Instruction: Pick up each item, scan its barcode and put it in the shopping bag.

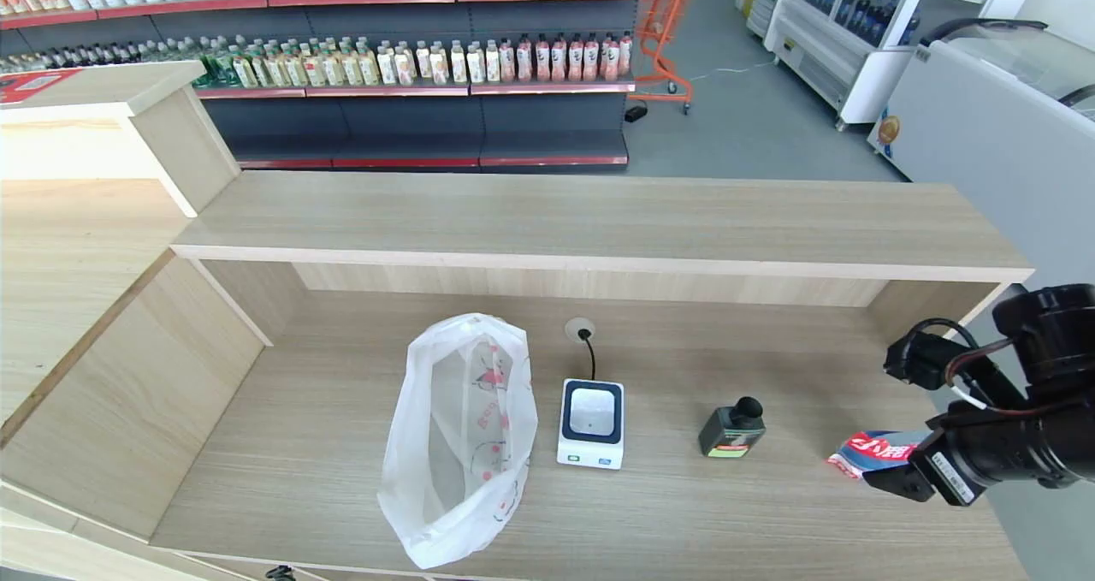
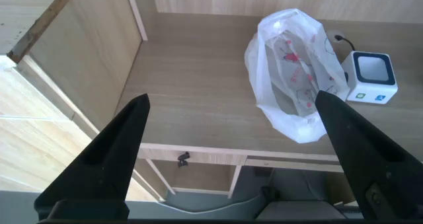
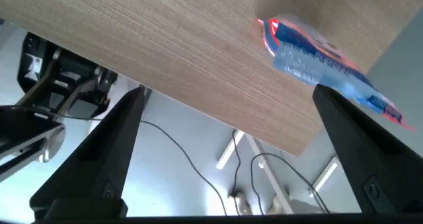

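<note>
The right gripper (image 3: 228, 95) hung at the right end of the counter (image 1: 299, 444) with its fingers spread wide and nothing between them; the blue-and-red packet (image 1: 868, 453) lay flat on the wood just beside it, off toward one finger rather than in the gap, so the coming grasp seemed to turn on bringing the jaws over the packet and across its narrow side; its long axis ran roughly along the counter, left to right, with its far end tucked under the arm in the head view. To the packet's left stood a dark bottle (image 1: 731, 431), apart from it; further left sat the white scanner (image 1: 590, 418), window up, and just beside that the shopping bag (image 1: 462, 444), lying slumped with its mouth open. The right arm was plainly the nearer to both items; the left gripper (image 2: 231, 98), fingers likewise parted and empty, hung above the counter's near left side, closer to the bag. The head view gave the whole row from bag to packet; the right wrist view showed how close the packet lay to the counter's edge; the left wrist view looked down on the bag, whose contents I could not make out.
</note>
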`<state>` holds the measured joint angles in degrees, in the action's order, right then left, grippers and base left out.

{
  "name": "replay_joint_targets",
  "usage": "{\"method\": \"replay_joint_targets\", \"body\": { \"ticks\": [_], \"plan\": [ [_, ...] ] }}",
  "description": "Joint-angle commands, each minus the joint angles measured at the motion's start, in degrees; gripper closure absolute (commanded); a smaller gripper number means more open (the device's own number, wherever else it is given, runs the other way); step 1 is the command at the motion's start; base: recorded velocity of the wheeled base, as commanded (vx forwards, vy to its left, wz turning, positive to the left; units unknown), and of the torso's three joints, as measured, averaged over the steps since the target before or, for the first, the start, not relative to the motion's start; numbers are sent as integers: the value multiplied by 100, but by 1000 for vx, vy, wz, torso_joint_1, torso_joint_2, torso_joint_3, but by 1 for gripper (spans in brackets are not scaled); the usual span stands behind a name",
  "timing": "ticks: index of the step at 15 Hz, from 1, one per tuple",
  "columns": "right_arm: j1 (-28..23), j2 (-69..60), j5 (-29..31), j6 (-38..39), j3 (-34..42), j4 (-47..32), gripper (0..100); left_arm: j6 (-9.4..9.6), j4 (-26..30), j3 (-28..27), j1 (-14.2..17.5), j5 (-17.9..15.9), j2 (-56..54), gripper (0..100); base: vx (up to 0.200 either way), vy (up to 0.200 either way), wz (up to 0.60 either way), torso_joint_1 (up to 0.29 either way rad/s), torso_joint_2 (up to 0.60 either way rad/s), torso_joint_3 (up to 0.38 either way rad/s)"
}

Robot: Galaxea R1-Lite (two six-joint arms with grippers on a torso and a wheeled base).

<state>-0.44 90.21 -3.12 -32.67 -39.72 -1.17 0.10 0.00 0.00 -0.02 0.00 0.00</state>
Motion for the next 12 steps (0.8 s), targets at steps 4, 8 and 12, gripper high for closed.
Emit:
{"method": "replay_joint_targets", "body": {
  "ticks": [4, 8, 12],
  "plan": [
    [105, 1886, -866, -1057, -414, 926, 0, -1, 0, 0, 2, 0, 0, 0, 0, 0, 0, 0, 0, 0],
    [501, 2783, -1217, -1084, -607, 1901, 0, -1, 0, 0, 2, 0, 0, 0, 0, 0, 0, 0, 0, 0],
    [800, 3539, -1252, -1084, -810, 2947, 0, -1, 0, 0, 2, 0, 0, 0, 0, 0, 0, 0, 0, 0]
  ]
}}
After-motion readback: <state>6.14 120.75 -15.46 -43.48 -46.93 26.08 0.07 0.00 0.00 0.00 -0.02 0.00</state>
